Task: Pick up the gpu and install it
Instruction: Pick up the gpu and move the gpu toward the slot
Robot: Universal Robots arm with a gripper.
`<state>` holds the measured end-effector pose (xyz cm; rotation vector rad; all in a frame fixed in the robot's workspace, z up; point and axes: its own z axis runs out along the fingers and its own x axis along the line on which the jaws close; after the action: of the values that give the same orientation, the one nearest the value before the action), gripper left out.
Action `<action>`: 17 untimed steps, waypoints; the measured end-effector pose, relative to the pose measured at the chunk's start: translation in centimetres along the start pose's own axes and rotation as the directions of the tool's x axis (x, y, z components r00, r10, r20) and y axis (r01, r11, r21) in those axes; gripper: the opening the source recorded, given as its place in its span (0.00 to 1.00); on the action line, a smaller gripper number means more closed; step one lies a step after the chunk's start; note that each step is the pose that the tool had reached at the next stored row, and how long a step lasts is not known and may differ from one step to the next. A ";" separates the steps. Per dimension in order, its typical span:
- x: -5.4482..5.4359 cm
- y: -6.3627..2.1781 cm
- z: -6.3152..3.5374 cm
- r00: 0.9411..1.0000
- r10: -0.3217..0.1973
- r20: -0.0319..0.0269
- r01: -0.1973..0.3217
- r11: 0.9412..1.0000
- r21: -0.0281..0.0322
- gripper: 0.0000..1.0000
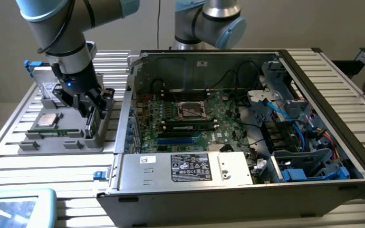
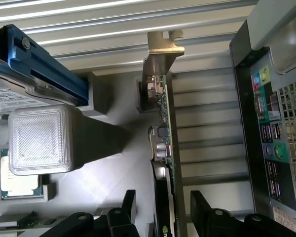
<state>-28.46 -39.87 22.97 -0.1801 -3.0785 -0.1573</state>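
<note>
Green board edge plus a brassy bracket (image 2: 161, 52): that's your gpu (image 2: 164, 148), standing on edge in the grey holder (image 1: 49, 142) on the side nearest the case (image 1: 334, 142). From the exterior view it sits low in its slot (image 1: 91, 126), with the cpu (image 1: 47, 121) lying flat a bit further across the holder.

Your gripper (image 2: 163, 197) is right down over the card. The fingers (image 2: 129, 202) are spread wide, one on each side of it, back from the bracket end. I can see a gap on both sides, so nothing is gripped and the card rests on the holder alone.

So I'd call this the pick-up step, right at the pre-grasp. The install half hasn't begun, and the motherboard (image 1: 189, 118) in the case has no card standing in it.

My take on what the grab needs:
- Both pads should land flat on the card's faces, not on the chips and caps sticking out near the bracket.
- Keep it centred. The card looks a touch closer to one finger, so an uneven close could tip it in the slot.
- Lift straight up out of the holder, since any twist could jam the thin board against the slot walls.
</note>
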 end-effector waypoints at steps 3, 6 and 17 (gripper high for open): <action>0.0 0.13 0.02 1.000 0.000 0.000 0.000 1.000 0.000 0.56; 0.0 0.14 0.04 1.000 0.000 0.000 0.000 1.000 0.000 0.56; -0.2 0.16 0.08 1.000 0.000 0.000 0.000 1.000 0.000 0.28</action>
<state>-28.28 -39.72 22.89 -0.1801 -3.0785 -0.1573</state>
